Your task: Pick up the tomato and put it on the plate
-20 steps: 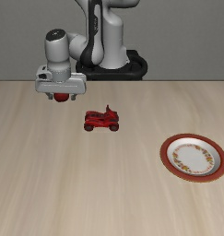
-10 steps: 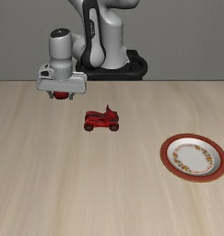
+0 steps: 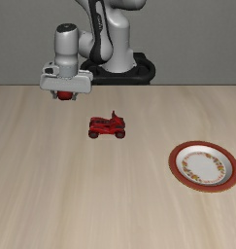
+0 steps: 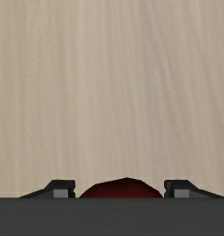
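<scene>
A red tomato hangs above the wooden table, held under my gripper at the exterior view's left. In the wrist view the tomato sits as a dark red dome between my two fingertips, which press it from both sides, so the gripper is shut on it. The white plate with a red patterned rim lies flat on the table at the exterior view's right, well apart from the gripper.
A small red toy car stands on the table between the gripper and the plate, lower than the held tomato. The robot's dark base sits at the table's far edge. Bare wood lies beneath the hand.
My gripper has risen with the tomato in it and drifted slightly toward the exterior view's right. The toy car and the plate have not moved.
</scene>
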